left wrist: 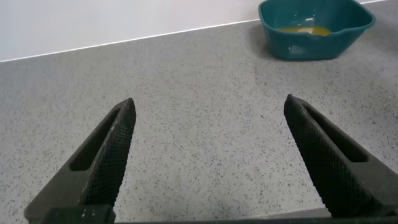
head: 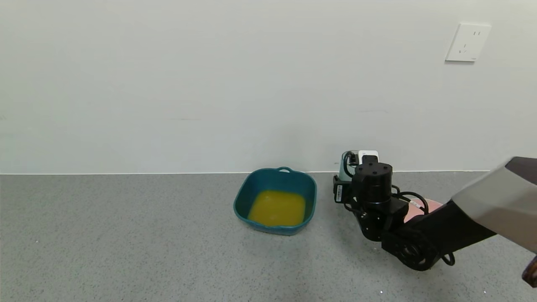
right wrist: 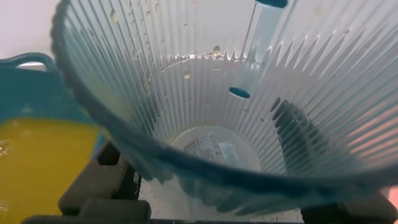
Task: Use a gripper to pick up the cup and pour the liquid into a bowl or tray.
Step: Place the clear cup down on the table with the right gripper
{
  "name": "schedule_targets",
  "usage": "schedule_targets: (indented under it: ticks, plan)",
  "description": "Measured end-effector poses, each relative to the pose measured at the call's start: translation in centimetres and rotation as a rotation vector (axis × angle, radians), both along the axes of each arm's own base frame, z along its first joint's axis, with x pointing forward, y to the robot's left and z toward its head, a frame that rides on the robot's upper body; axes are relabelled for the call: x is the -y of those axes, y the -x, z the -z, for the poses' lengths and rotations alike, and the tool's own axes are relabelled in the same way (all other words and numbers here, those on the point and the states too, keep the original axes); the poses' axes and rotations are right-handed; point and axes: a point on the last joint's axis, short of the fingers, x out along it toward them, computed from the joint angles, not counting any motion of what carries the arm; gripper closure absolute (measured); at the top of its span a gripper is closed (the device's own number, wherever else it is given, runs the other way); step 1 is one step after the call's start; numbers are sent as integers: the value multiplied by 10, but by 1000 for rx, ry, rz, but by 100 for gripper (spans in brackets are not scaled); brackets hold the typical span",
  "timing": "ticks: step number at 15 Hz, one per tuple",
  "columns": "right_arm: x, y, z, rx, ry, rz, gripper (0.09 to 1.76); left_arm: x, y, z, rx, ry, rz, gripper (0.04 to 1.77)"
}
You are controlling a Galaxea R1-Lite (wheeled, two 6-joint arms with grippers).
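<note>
The dark teal basin (head: 275,180) stands on the grey counter near the wall and holds the orange-yellow liquid (head: 277,208). To its right, my right gripper (head: 346,176) is shut on the ribbed blue-green cup (head: 345,165), which is mostly hidden behind the black wrist. In the right wrist view the cup (right wrist: 205,93) fills the picture. It holds only a few orange drops. One finger (right wrist: 292,134) shows through its wall. The basin (right wrist: 37,93) and the liquid (right wrist: 37,168) lie beside it. My left gripper (left wrist: 208,109) is open and empty over bare counter, far from the basin (left wrist: 314,31).
A round pink bowl (head: 419,209) sits behind my right arm, mostly hidden by it. The white wall runs along the back of the counter, with a socket (head: 467,42) high on the right. The counter stretches left of the basin.
</note>
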Motion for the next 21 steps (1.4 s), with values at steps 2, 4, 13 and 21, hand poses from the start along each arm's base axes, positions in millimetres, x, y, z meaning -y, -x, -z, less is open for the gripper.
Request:
schedule_targets:
  ticks: [2,4,13,21]
  plan:
    - [1,-6,11,-5,3,8,49,0,0,0,0,0,0,9]
    - [2,-13,22,-15,9,19,49,0,0,0,0,0,0,9]
    - [20,-57,59,-38,12,67,49,0,0,0,0,0,0,9]
    - [16,-68,76,-45,17,68,49,0,0,0,0,0,0,9]
